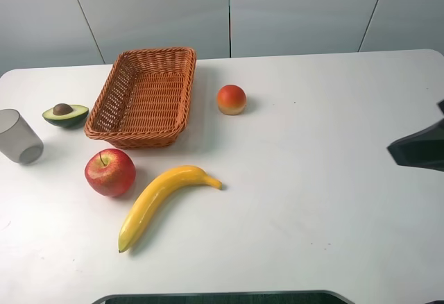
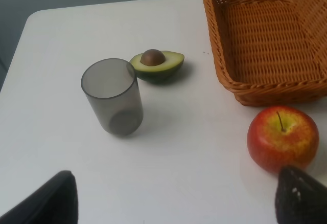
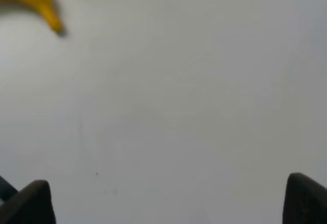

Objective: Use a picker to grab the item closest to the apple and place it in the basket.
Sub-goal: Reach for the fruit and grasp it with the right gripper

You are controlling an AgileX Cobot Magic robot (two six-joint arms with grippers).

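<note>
On the white worktop, the wicker basket stands beyond the banana, which lies just beside the apple. The left gripper and right gripper are both spread wide, holding nothing.

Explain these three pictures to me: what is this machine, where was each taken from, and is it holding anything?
It is a robot with two arms, each ending in a two-fingered gripper. One picture looks down from a high camera; the other two come from cameras on the wrists. On the white table are a wicker basket, an apple, a banana beside it, an avocado half, a grey cup and a small orange-red fruit. The left gripper and right gripper are both open and hold nothing.
</note>
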